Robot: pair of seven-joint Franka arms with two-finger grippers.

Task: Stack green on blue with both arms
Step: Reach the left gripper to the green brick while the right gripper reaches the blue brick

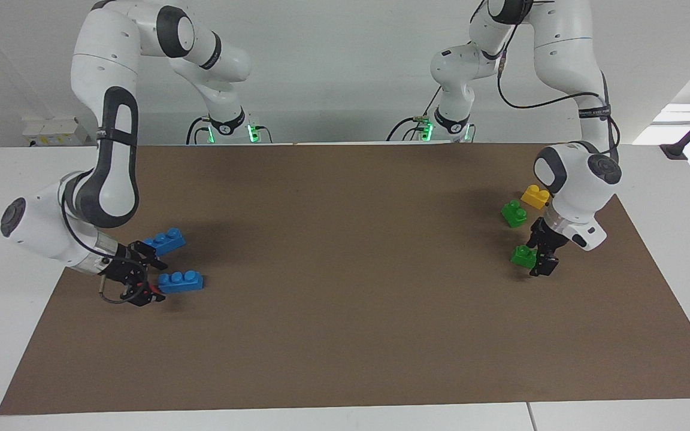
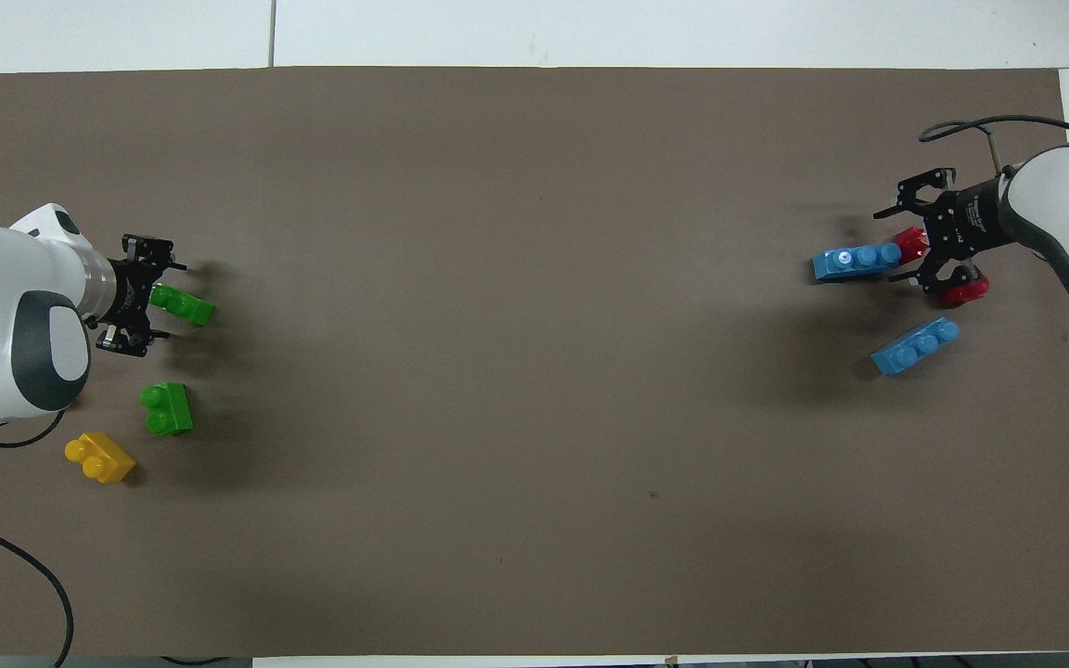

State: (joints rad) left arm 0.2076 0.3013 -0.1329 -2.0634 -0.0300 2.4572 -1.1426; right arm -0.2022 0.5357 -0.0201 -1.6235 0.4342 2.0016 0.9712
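Straddling the farther green brick (image 2: pixel 182 305) at the left arm's end of the tabletop (image 2: pixel 534 371): left gripper (image 2: pixel 147 307), fingers spread wide, not clamped. Second green brick (image 2: pixel 166 408) sits nearer the robots. Right gripper (image 2: pixel 922 228), fingers also apart, is down at the farther blue brick (image 2: pixel 857 261), over a red brick (image 2: pixel 910 244). Other blue brick (image 2: pixel 915 345) lies nearer the robots.
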